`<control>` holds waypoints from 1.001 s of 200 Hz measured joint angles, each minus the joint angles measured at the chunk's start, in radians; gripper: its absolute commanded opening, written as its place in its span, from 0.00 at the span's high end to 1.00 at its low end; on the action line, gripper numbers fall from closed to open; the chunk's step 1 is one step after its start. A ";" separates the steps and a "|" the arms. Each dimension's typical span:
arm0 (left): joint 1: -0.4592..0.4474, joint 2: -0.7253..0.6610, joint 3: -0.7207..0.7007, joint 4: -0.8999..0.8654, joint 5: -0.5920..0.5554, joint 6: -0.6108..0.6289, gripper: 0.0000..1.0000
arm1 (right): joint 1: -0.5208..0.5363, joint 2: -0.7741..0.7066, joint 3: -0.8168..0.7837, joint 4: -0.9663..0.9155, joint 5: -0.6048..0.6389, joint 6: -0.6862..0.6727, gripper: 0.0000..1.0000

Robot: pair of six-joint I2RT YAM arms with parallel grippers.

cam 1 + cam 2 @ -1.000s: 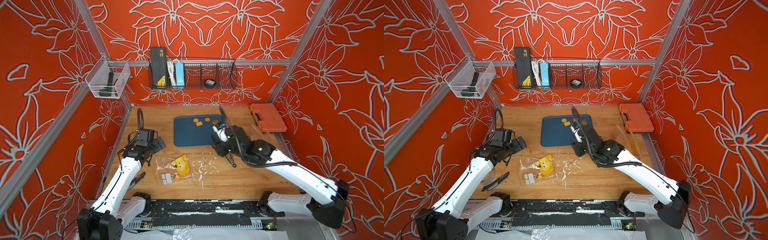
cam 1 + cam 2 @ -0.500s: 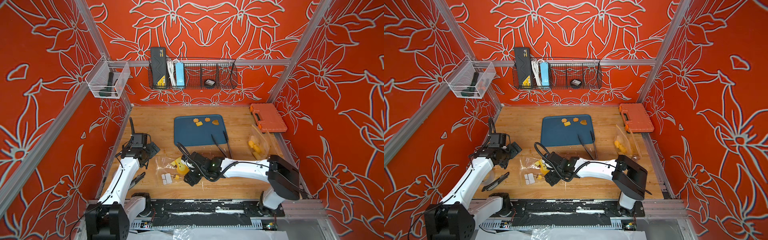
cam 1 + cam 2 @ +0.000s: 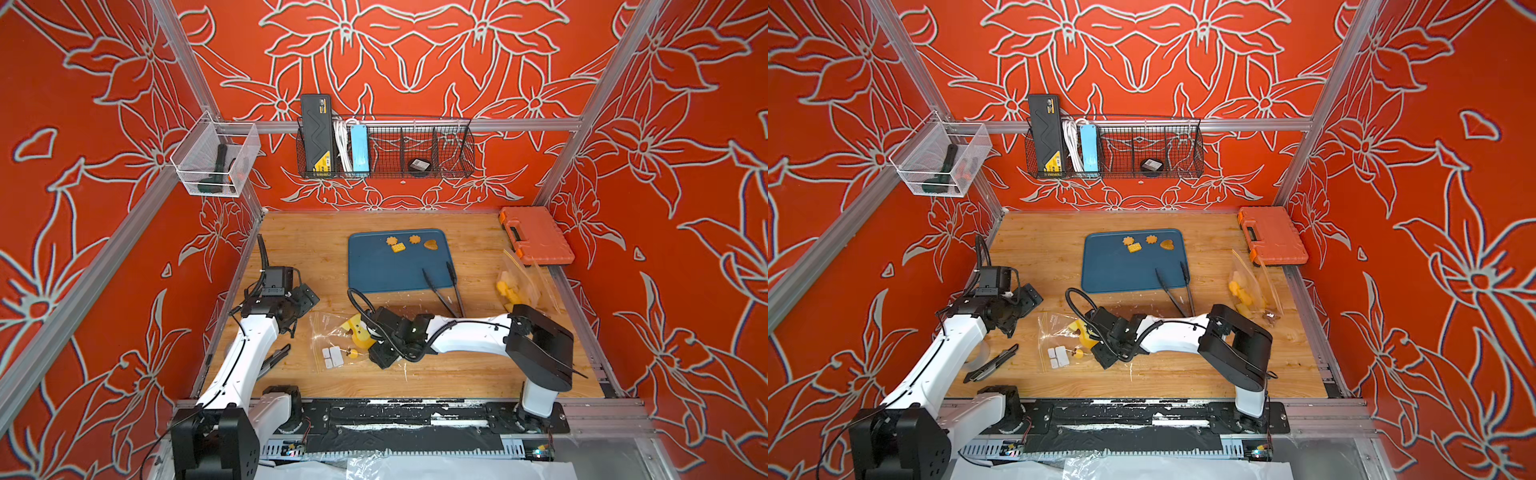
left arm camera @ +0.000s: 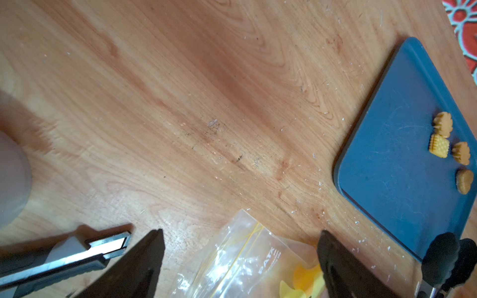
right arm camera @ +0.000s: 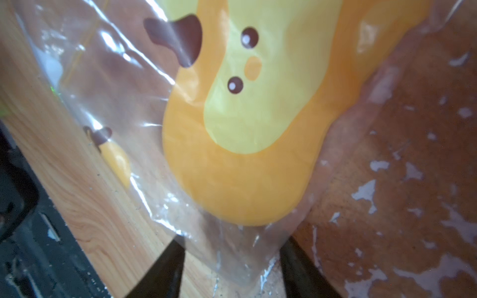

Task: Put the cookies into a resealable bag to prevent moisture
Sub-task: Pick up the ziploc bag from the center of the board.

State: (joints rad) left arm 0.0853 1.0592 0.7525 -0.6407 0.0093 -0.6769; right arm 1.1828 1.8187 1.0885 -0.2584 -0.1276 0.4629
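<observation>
Jaws of the right pincer (image 5: 232, 243) straddle the bag (image 5: 240, 154), apart, at the table's (image 3: 457, 376) seven o'clock; left pincer (image 4: 240, 232) gapes at nine.

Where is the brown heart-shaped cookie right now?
In both top views the brown heart-shaped cookie lies near the far edge of the blue mat, just right of an orange flower-shaped cookie.

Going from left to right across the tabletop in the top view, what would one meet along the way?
Utility knife → front resealable bag → blue mat → orange case.
</observation>
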 measured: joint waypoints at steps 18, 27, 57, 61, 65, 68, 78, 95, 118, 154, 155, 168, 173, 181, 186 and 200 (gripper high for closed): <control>0.000 0.000 -0.001 0.005 0.009 0.008 0.13 | -0.001 0.008 0.004 0.006 0.000 0.010 0.72; 0.000 0.000 -0.001 0.007 0.014 0.011 0.13 | -0.005 0.011 0.004 0.010 0.000 0.026 0.80; 0.000 0.001 -0.002 0.018 0.026 0.027 0.14 | -0.015 0.012 0.000 0.037 -0.004 0.042 1.00; 0.000 0.001 -0.002 0.019 0.027 0.029 0.14 | -0.018 0.012 -0.004 0.044 -0.005 0.055 1.00; 0.000 0.001 -0.002 0.021 0.029 0.030 0.14 | -0.021 0.011 -0.007 0.050 -0.006 0.056 1.00; 0.000 0.001 -0.002 0.022 0.030 0.031 0.14 | -0.024 0.011 -0.011 0.057 -0.006 0.058 1.00; 0.000 0.001 -0.002 0.025 0.033 0.035 0.14 | -0.033 0.011 -0.026 0.069 -0.006 0.065 1.00; 0.000 0.000 -0.002 0.031 0.040 0.044 0.14 | -0.045 0.001 -0.059 0.088 -0.007 0.077 1.00; 0.001 -0.009 -0.015 0.055 0.072 0.056 0.13 | -0.068 -0.074 -0.139 0.097 -0.009 0.097 1.00; -0.029 -0.040 -0.106 0.124 0.182 0.063 0.25 | -0.135 -0.274 -0.316 0.073 -0.023 0.099 1.00; -0.032 -0.040 -0.111 0.127 0.185 0.065 0.26 | -0.137 -0.277 -0.319 0.072 -0.025 0.099 1.00; -0.072 -0.053 -0.156 0.151 0.219 0.063 0.37 | -0.174 -0.325 -0.360 0.047 -0.060 0.076 1.00; -0.089 -0.061 -0.176 0.163 0.230 0.051 0.41 | -0.188 -0.336 -0.370 0.035 -0.069 0.067 1.00; -0.114 -0.075 -0.204 0.180 0.249 0.050 0.44 | -0.209 -0.350 -0.385 0.018 -0.085 0.053 1.00; -0.133 -0.082 -0.221 0.192 0.260 0.037 0.46 | -0.224 -0.358 -0.394 0.010 -0.096 0.044 1.00; -0.185 -0.092 -0.262 0.235 0.288 0.018 0.53 | -0.264 -0.379 -0.421 -0.010 -0.130 0.025 1.00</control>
State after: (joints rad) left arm -0.0994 0.9676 0.4904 -0.4057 0.2970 -0.6594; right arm 0.9184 1.4395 0.6678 -0.2684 -0.2573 0.4877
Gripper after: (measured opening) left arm 0.505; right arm 0.049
